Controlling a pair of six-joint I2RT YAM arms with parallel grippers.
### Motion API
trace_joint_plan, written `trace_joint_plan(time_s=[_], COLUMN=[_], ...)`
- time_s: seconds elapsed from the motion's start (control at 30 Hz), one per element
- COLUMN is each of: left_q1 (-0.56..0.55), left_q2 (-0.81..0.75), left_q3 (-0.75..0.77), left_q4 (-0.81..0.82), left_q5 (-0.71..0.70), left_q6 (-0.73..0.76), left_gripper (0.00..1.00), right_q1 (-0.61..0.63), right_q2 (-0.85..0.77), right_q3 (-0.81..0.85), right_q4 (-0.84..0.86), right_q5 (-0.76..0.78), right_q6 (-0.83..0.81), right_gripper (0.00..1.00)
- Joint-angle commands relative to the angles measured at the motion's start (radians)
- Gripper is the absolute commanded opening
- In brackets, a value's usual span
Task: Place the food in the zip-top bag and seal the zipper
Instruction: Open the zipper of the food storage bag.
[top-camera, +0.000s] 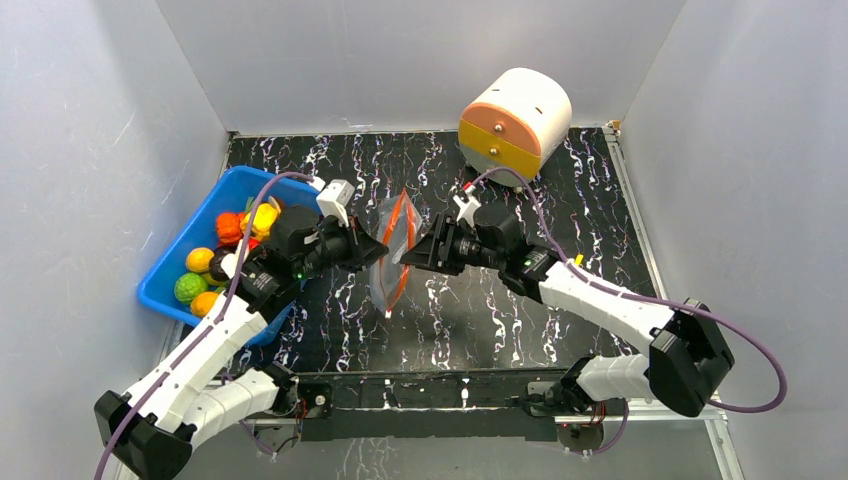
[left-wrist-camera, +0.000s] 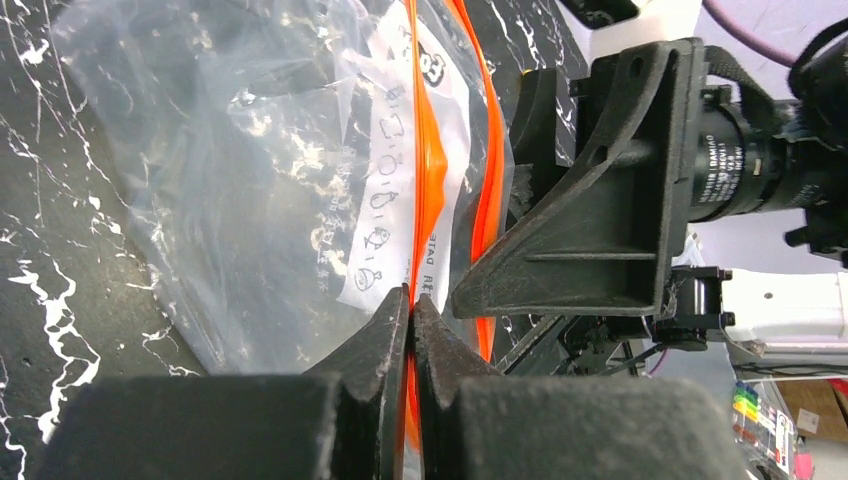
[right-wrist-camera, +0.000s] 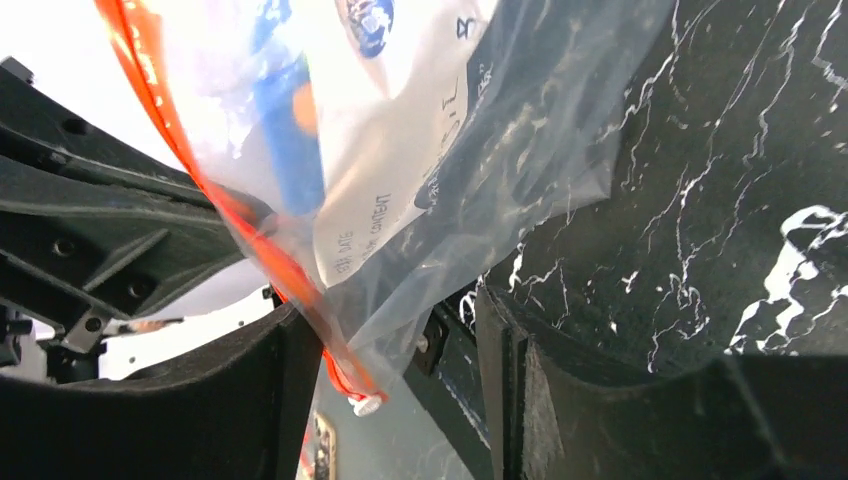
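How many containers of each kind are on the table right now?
Blue plastic bin: 1
Clear crinkly plastic zip-top bag: 1
White rounded drawer box: 1
Total: 3

zip-top bag (top-camera: 386, 288) between left hand (top-camera: 379, 252), right hand (top-camera: 406, 259), tabletop (top-camera: 400, 165) bare beyond

A black table (top-camera: 480, 330) veined with white, like marble. A blue plastic bin (top-camera: 165, 285) sits at its left edge. A rounded white, orange and yellow drawer box (top-camera: 515, 120) stands at the far right.
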Motion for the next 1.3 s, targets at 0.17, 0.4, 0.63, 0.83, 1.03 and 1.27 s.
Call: trace_joint_plan(time_s=[0.17,0.4,0.63,0.83,1.03,1.27], left_q1=[0.003,0.002,0.002,0.003,0.003,0.002], left_q2=[0.034,0.056,0.032,0.019,0.035,0.057], left_q3=[0.063,0.085,0.074,0.074,0.112,0.133], left_q4=[-0.055,-0.057,-0.068,-0.084,-0.178,-0.208], left_q5=[-0.034,-0.013,-0.018,-0.019,-0.081,-0.085], left_q6=[-0.016,-0.029,-0.039,-0.033,0.008,0.023], left_gripper=[0.0,0.0,0.0,0.0,0.0,0.0], right_q1=[0.051,0.104,0.138,0.138,0.138,0.137], right_q2=[-0.016,0.061,0.126,0.124,0.055,0.018], right_q3=[0.222,0.358,0.449,0.46,0.381,0.314], right_q4=[-0.244,-0.379,-0.503,-0.579,-0.556,-0.481], right_q5=[0.199,0.356,0.534,0.652,0.717,0.661], right_q6=[-0.121,-0.205,-0.275,-0.336,-0.34,-0.335], right_gripper=[0.51,0.55,0.5,0.45,0.3,0.12])
